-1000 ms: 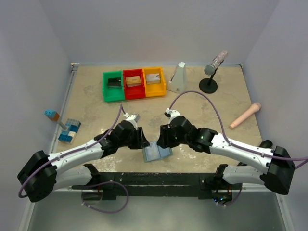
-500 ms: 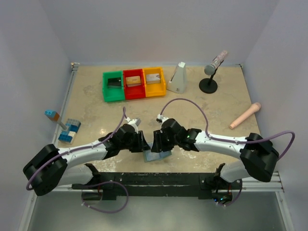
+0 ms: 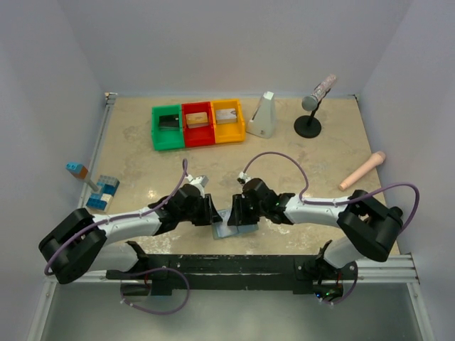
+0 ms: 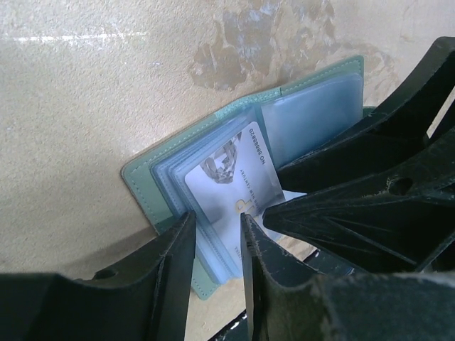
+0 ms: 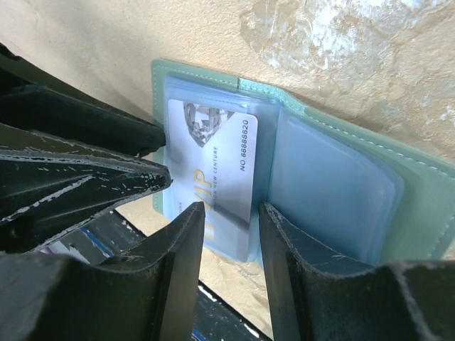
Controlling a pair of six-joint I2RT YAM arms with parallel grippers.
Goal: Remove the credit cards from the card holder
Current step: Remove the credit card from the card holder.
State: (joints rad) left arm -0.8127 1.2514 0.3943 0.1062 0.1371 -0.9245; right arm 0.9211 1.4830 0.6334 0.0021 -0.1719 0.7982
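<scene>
The card holder (image 3: 229,227) lies open on the table near the front edge, grey-green outside with pale blue pockets (image 5: 334,177). A silver-grey credit card (image 5: 213,174) lies inside a left-hand pocket; it also shows in the left wrist view (image 4: 231,188). My left gripper (image 4: 215,245) is slightly open, tips over the wallet's left pocket stack. My right gripper (image 5: 231,238) is slightly open, with the card's corner between its tips. In the top view the two grippers (image 3: 215,213) (image 3: 234,213) meet over the wallet. No black card shows in the wallet.
Green (image 3: 168,118), red (image 3: 197,114) and yellow (image 3: 227,111) bins stand at the back, each with a small flat item. A white wedge (image 3: 263,115), microphone stand (image 3: 308,126), pink cylinder (image 3: 362,170) and blue bricks (image 3: 103,192) lie around. The black base rail (image 3: 227,266) runs just below the wallet.
My right gripper has moved left and nearer, down onto the wallet, its arm folding in. My left gripper has edged down. Both now crowd the wallet.
</scene>
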